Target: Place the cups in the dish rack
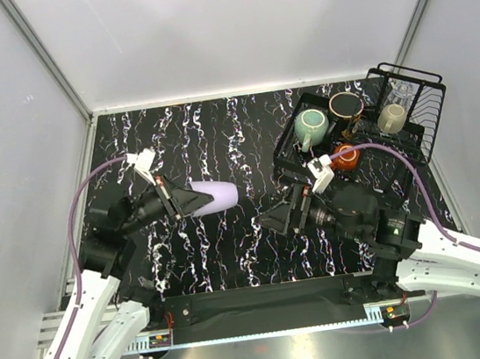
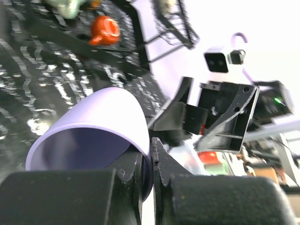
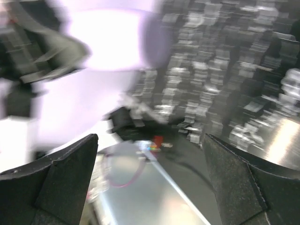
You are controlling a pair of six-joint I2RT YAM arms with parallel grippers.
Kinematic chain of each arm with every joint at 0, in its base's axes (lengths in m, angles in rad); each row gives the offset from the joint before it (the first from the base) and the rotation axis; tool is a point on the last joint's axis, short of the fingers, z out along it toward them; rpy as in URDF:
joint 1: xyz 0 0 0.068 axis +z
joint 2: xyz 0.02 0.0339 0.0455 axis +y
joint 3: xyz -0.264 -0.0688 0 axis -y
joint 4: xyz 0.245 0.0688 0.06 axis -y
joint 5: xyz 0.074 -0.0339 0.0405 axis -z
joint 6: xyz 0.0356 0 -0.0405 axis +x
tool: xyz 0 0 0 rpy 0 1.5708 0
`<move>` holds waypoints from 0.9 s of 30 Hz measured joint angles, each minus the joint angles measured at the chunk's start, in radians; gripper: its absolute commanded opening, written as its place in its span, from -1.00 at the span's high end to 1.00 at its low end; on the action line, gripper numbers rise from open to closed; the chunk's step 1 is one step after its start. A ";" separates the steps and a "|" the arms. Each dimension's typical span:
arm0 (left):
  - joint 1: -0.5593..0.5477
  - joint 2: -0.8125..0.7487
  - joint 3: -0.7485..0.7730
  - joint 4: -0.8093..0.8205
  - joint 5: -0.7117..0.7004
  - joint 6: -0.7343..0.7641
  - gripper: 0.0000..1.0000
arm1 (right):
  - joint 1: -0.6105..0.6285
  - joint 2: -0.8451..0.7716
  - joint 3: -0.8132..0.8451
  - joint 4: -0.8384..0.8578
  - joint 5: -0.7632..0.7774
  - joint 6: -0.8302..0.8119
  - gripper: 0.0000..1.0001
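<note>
Black marble-pattern table (image 1: 233, 260) with white veining. The black wire dish rack (image 1: 293, 141) sits at its far right corner.

Left gripper (image 2: 149, 157) is clenched on the lavender tumbler (image 1: 214, 197). It pinches the rim wall, with one finger (image 2: 129, 176) inside the mouth and the other finger (image 2: 164, 168) outside. The tumbler lies on its side over the middle-left of the table, outside the rack and well left of it. Its mouth is at the gripper and its closed base points right, towards the rack. It is held clear of the tabletop.

Right gripper (image 1: 273, 217) is released, jaws wide and nothing between them. The right wrist view is motion-blurred but shows the gap clearly. The gripper sits near the tumbler's base without touching it, just in front of the rack's near left corner.

Five cups are in the rack:
- The large dark mug with the red inside (image 1: 346, 105) is at the back middle.
- The teal-green mug (image 1: 311, 124) is at the left, mouth down.
- The beige mug (image 1: 392, 119) is to the right, beside the raised slotted end.
- The clear glass (image 1: 400, 87) is at the far right corner, behind the beige mug.
- The small orange mug (image 1: 346, 157) is at the near edge, partly behind the right arm's cable.
</note>
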 measured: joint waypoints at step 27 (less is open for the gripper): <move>-0.176 -0.086 -0.147 0.462 0.034 -0.344 1.00 | 0.002 0.123 -0.027 0.478 -0.250 -0.055 -0.99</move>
